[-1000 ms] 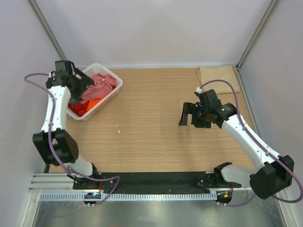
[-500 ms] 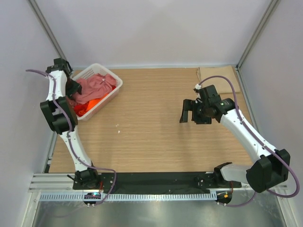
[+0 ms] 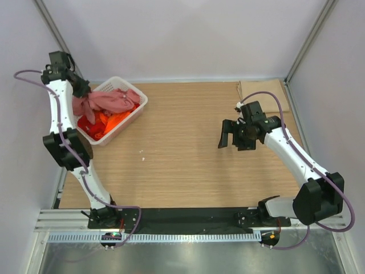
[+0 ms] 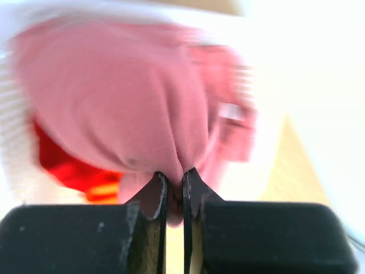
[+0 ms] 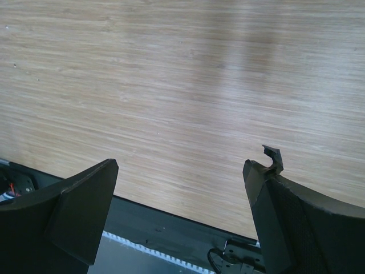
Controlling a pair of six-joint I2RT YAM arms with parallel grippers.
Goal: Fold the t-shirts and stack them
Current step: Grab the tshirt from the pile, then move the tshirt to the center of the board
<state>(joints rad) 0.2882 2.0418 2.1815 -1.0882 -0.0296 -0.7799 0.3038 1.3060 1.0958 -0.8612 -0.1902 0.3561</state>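
left gripper [image 4: 174,181] pinched shut on a fold of pink t-shirt [image 3: 112,99], part-lifted over basket [image 3: 141,103], likely to free it from orange shirts [image 3: 107,121] beneath | right gripper [image 5: 181,171] wide open, empty, hovering over table [image 3: 182,148], seemingly waiting to help spread

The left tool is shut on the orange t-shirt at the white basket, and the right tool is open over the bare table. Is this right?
Not quite. The left wrist view shows the left tool shut on the pink t-shirt, not the orange t-shirt, which lies in the white basket. The right tool is open over the table.
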